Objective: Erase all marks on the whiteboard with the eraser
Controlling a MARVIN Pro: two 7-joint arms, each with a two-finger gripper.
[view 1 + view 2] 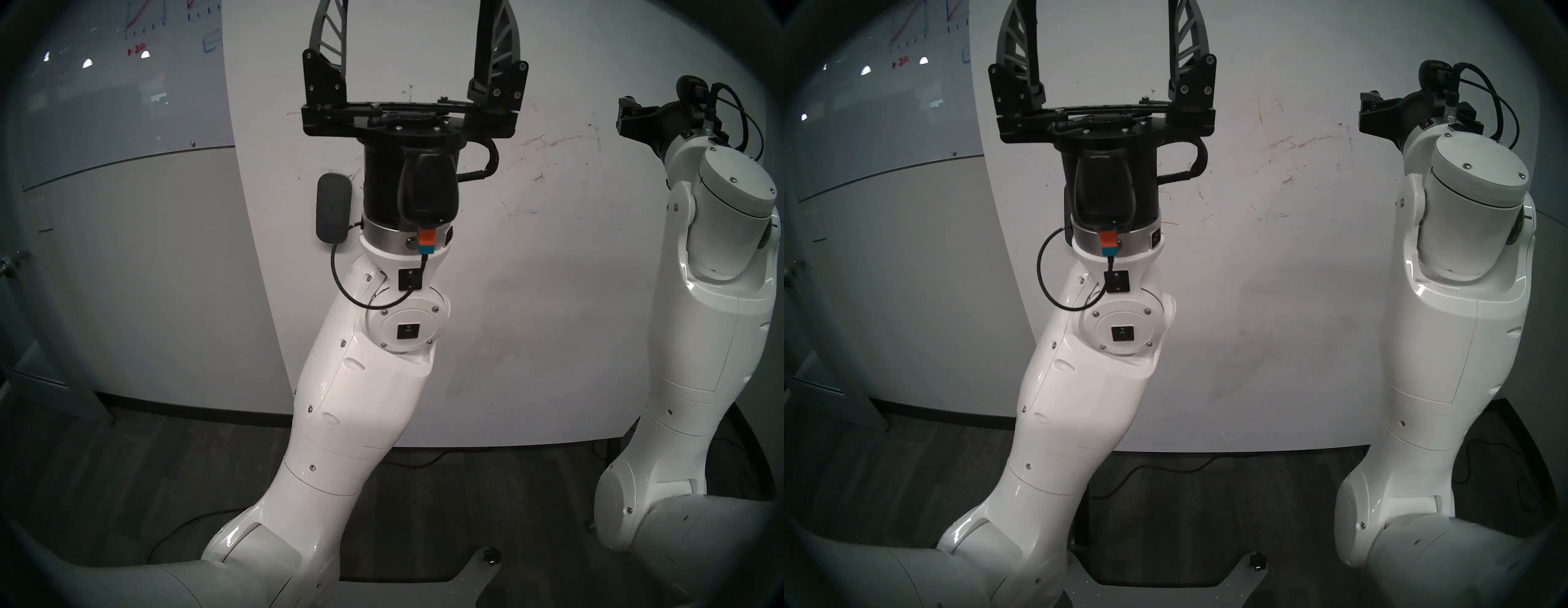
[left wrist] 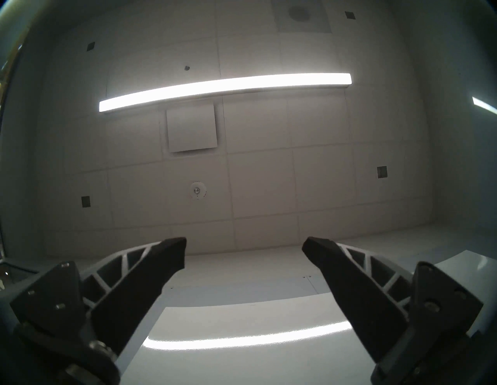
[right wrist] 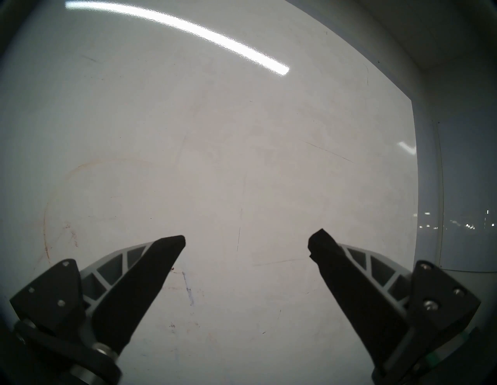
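Eraser [image 1: 333, 208] sits on whiteboard [image 1: 551, 297], long axis vertical, just left of left wrist, below left end effector [image 2: 243, 248]. This one wide, empty, points up toward ceiling. Right end effector [image 3: 246, 242] also wide, empty, faces faint marks [image 1: 551, 144], well apart from eraser. Left arm nearer.

**Eraser on the board, both arms raised**

The whiteboard [image 1: 530, 318] fills the middle of the view. The eraser [image 1: 333, 207], dark grey and upright, sits on its surface near the left edge, just beside the left arm's black wrist. The left gripper [image 1: 413, 42] points up, fingers spread wide and empty, tips cut off by the frame. Faint reddish and dark marks [image 1: 551, 146] streak the board toward the right gripper [image 1: 625, 116], seen only side-on.
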